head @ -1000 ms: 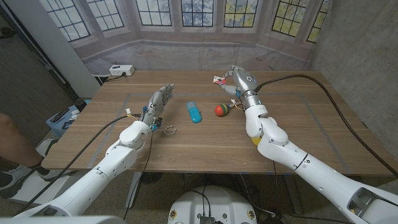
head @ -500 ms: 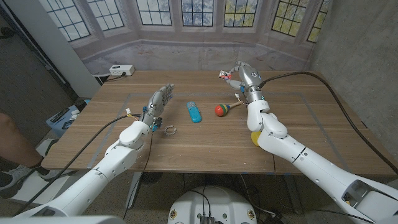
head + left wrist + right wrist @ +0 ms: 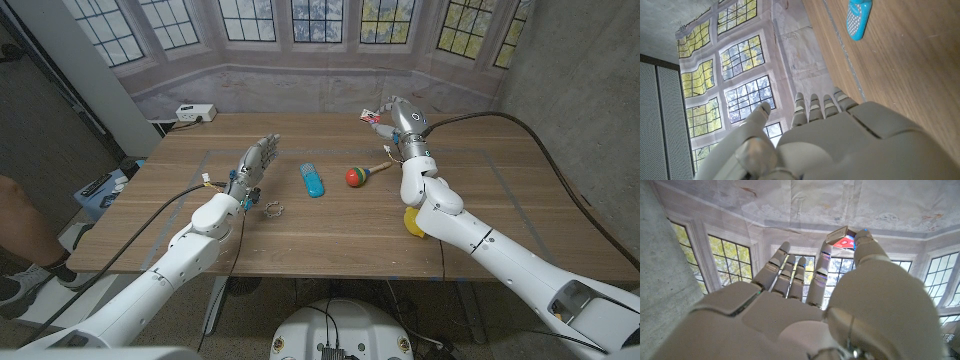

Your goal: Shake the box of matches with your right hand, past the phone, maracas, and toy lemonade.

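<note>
Higher than before — right robot hand [image 3: 399,117] pinching red-printed matchbox [image 3: 373,116], print unreadable — left robot hand [image 3: 254,161] spread.

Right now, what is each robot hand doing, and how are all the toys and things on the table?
Right robot hand: raised, pinching the matchbox.
Small red-and-white box of matches: held above the table.
Left robot hand: holding nothing, fingers straight.
Blue toy phone: lying on the table.
Red-and-green maraca: lying on its side.
Yellow toy lemonade: mostly hidden behind the right arm.

The small red-and-white box of matches [image 3: 375,116] is pinched in the right robot hand [image 3: 396,119], raised above the table's far side.
</note>
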`<action>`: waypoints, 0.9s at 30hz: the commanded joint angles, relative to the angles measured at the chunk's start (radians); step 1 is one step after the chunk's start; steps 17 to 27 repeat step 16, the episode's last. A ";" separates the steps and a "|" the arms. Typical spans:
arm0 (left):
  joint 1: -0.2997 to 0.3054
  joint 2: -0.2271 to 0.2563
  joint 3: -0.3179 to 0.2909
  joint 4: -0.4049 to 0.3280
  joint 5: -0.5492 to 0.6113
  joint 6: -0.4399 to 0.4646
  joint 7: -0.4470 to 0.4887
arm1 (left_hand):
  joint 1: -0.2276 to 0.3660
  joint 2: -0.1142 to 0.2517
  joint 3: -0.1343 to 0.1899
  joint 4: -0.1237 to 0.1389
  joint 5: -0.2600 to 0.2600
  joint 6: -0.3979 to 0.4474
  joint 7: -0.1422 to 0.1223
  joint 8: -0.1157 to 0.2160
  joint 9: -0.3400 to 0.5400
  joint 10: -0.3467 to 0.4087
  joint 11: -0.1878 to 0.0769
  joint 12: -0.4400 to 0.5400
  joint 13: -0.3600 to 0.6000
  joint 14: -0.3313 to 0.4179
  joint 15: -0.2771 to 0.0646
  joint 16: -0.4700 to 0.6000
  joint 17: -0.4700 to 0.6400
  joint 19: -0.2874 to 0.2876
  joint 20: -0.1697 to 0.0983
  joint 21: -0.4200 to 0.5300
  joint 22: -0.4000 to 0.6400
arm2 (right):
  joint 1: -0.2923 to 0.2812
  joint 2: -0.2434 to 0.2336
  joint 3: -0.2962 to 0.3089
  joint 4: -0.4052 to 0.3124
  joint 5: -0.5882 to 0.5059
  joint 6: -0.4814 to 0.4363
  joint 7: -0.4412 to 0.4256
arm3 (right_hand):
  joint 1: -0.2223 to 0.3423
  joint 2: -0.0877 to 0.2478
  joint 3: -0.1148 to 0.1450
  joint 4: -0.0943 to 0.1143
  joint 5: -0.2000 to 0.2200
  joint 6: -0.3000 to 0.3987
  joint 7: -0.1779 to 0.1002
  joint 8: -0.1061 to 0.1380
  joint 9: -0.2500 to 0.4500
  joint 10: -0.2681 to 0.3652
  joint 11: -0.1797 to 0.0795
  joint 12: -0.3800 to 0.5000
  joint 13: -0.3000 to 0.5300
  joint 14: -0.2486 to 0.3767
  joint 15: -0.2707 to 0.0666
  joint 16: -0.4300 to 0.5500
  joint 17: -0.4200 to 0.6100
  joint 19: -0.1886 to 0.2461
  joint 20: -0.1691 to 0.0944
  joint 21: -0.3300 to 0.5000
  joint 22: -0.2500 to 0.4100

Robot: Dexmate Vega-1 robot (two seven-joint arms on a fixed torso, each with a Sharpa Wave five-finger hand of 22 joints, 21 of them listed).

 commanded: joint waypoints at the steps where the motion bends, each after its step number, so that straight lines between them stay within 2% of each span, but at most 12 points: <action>1: -0.006 -0.003 0.012 -0.009 0.009 0.013 0.004 | -0.010 0.001 0.003 -0.008 -0.003 0.009 -0.002 0.000 0.006 0.008 -0.001 -0.003 0.003 0.003 0.001 -0.001 0.004 -0.003 0.007 0.000 0.002 | 0.015 -0.021 -0.002 0.018 0.036 0.000 -0.007 | -0.006 0.001 -0.009 0.000 -0.006 -0.001 0.000 -0.003 0.003 0.001 -0.003 -0.004 0.004 0.000 0.001 0.002 0.004 -0.002 0.001 -0.003 0.005; 16: -0.041 -0.027 0.028 0.021 0.014 0.018 0.000 | -0.011 0.001 0.004 -0.010 -0.004 0.008 -0.002 -0.001 0.006 0.008 -0.002 -0.003 0.003 0.001 0.002 -0.002 0.004 -0.003 0.007 0.000 0.002 | 0.036 -0.035 -0.008 0.037 0.065 -0.007 0.012 | -0.010 -0.001 -0.014 -0.001 -0.005 -0.015 0.003 -0.012 0.003 -0.013 0.002 -0.009 0.004 -0.005 0.003 -0.001 0.004 -0.005 0.002 -0.003 0.005; 27: -0.041 -0.027 0.028 0.021 0.014 0.018 0.000 | -0.011 0.001 0.004 -0.010 -0.004 0.008 -0.002 -0.001 0.006 0.008 -0.002 -0.003 0.003 0.001 0.002 -0.002 0.004 -0.003 0.007 0.000 0.002 | 0.036 -0.035 -0.008 0.037 0.065 -0.007 0.012 | -0.010 -0.001 -0.014 -0.001 -0.005 -0.015 0.003 -0.012 0.003 -0.013 0.002 -0.009 0.004 -0.005 0.003 -0.001 0.004 -0.005 0.002 -0.003 0.005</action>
